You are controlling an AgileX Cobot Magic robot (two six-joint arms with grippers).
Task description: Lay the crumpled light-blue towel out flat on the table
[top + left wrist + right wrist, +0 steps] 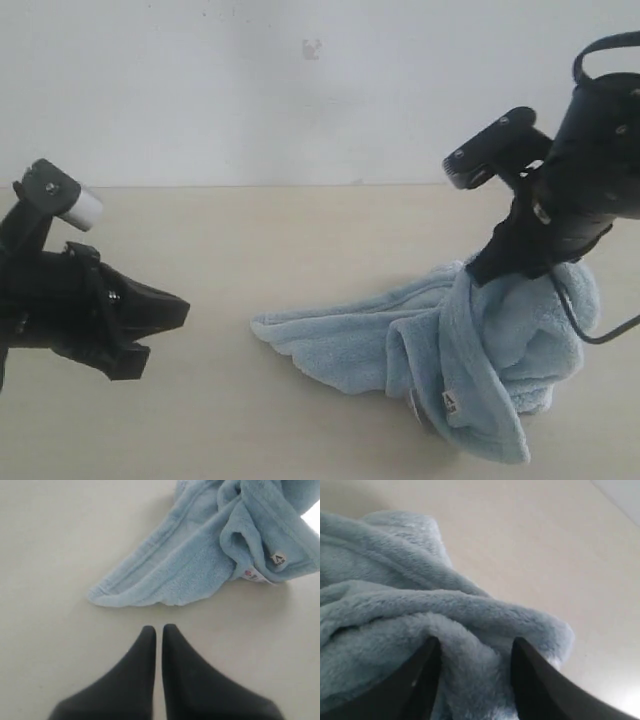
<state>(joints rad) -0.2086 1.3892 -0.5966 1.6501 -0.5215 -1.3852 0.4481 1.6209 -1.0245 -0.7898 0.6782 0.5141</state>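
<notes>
The light-blue towel (400, 335) lies crumpled on the right half of the beige table (300, 230). One hemmed corner trails out flat toward the left, and the rest rises in a peak. My right gripper (482, 270) is at that peak; in the right wrist view it (476, 642) has a thick fold of the towel (395, 615) bunched between its fingers. A small label (449, 402) shows on the front fold. My left gripper (183, 312) hovers left of the towel, shut and empty; in its own view the gripper (158, 628) points at the towel's (200, 565) flat corner, a short gap away.
A white wall (300, 90) stands behind the table's far edge. Bare tabletop lies between the left gripper and the towel's corner, and behind the towel. The right arm's cable (590, 330) hangs beside the lifted cloth.
</notes>
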